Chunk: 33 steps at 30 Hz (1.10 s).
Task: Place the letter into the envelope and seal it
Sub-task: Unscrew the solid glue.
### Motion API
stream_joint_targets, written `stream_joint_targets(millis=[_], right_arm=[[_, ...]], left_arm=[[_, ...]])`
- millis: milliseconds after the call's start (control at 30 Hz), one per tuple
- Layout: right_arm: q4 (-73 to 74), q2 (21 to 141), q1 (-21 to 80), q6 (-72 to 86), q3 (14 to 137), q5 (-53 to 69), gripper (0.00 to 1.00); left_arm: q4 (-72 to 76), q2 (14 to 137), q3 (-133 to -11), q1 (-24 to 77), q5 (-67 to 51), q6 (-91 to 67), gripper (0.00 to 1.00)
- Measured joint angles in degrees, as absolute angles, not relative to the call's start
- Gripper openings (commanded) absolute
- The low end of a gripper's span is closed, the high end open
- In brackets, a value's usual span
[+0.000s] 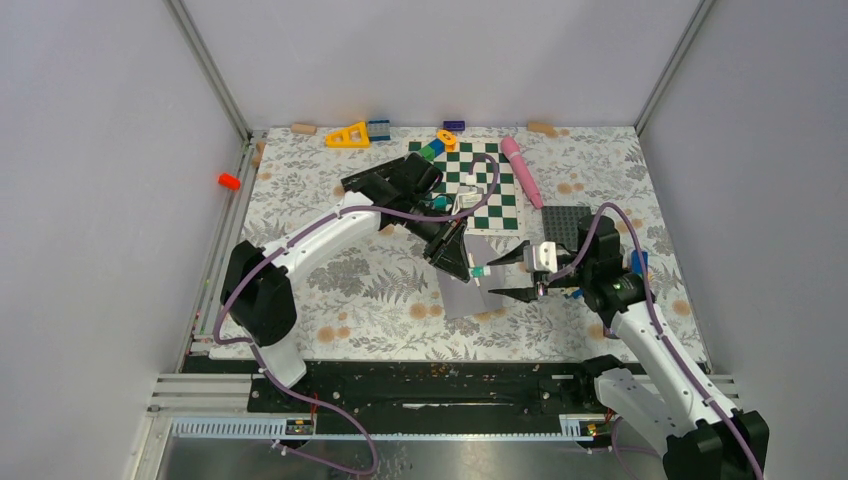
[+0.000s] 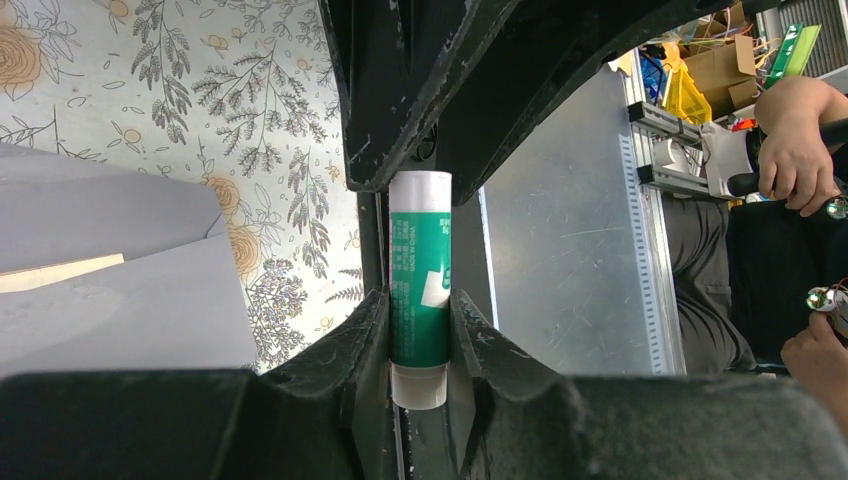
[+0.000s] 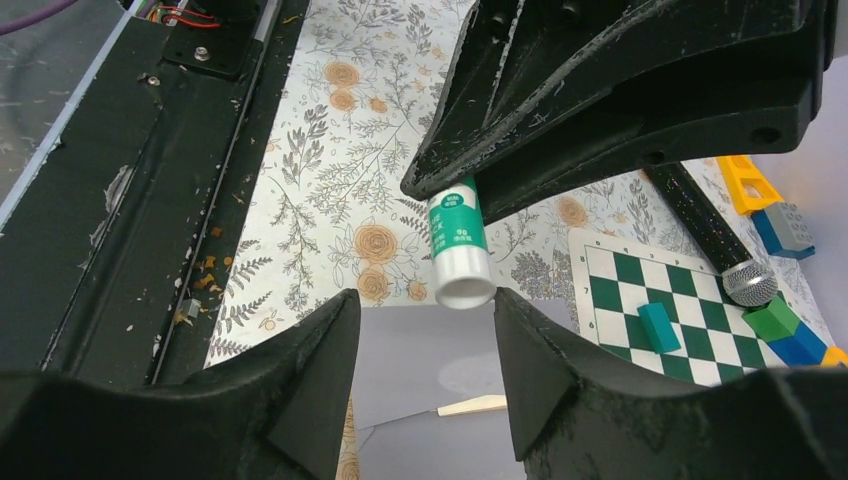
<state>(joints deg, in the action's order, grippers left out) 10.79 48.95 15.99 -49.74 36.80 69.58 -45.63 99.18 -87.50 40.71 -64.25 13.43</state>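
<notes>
My left gripper (image 1: 462,262) (image 2: 418,330) is shut on a green glue stick (image 1: 478,271) (image 2: 420,290) with white ends, held level above the table. The light grey envelope (image 1: 468,292) (image 2: 120,300) (image 3: 430,360) lies flat below, flap open. A cream sliver of the letter (image 2: 60,272) (image 3: 475,405) shows at the envelope's mouth. My right gripper (image 1: 492,278) (image 3: 425,310) is open. Its fingers stand either side of the glue stick's white end (image 3: 462,285) without closing on it.
A green-and-white chessboard mat (image 1: 490,185) lies behind the envelope with small blocks on it. A pink marker (image 1: 522,170) and a dark studded plate (image 1: 565,222) lie to the right. A yellow triangle (image 1: 349,135) sits at the back. The table's black front rail (image 3: 150,200) is close.
</notes>
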Motion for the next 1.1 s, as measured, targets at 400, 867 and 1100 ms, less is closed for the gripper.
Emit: stream_joint_targets(millis=[400,867,1100], right_arm=[[3.6,50.3,16.2,-43.4,35.6,70.0,0.4],[0.3,52.3,16.2,-38.1,35.4,71.7,0.08],[-1.1,56.4,16.2,-28.8,36.7,71.0,0.05]], left_arm=[[-45.2,99.2,-86.2,40.7,-64.1,13.5,0.0],[-46.0,99.0,-86.1,40.7,-62.7,13.5,0.0],[-45.6,95.8,-85.8,41.7,-54.2,13.4,0.0]])
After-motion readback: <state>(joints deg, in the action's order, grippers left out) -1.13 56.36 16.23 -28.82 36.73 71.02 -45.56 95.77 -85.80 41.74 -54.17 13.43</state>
